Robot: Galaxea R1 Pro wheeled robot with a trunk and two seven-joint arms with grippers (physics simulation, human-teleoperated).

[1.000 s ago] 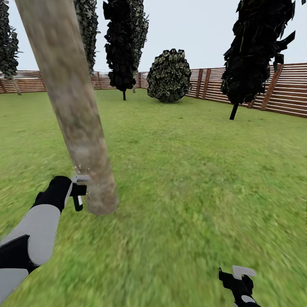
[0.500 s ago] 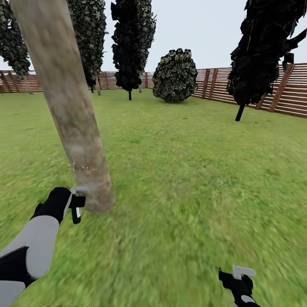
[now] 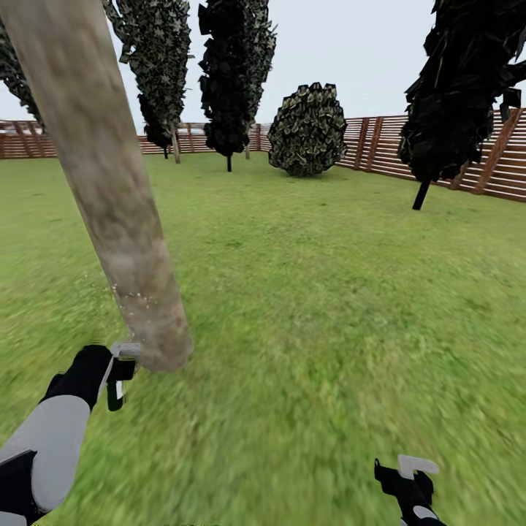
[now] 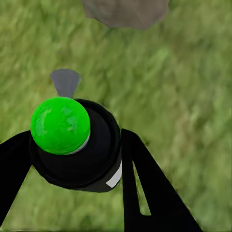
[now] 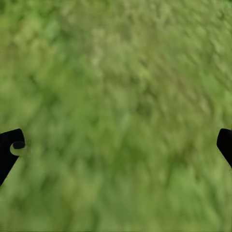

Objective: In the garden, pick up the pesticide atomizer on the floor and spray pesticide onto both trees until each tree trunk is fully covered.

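tree trunk (image 3: 109,197): big pale mottled thing, leaning across the head view with its base planted in the lawn (image 3: 314,307). There were little pale specks low on the bark, just above the base.

left gripper (image 3: 117,376): sat right beside the foot of the trunk, on the robot's side of it, nearly touching the bark as far as I could tell.

left fingers (image 4: 150,188): clamped around the spray can (image 4: 77,150), one black finger on each side of it.

spray can: black round body with a bright green cap (image 4: 60,124) and a small grey nozzle (image 4: 65,81) poking out toward the trunk. In the wrist view the trunk's base (image 4: 125,10) was just past the nozzle, with a strip of grass between them.

right gripper (image 3: 410,478): hung low over bare grass, well apart from the trunk on its right-hand side.

right fingers (image 5: 10,147): spread wide, nothing between them, just blurry grass underneath.

background: beyond the trunk stood a few dark cone-shaped trees (image 3: 228,73), a round bush (image 3: 307,130) and another dark tree (image 3: 460,95) further to the right of it, all in front of a brown slat fence (image 3: 380,146).
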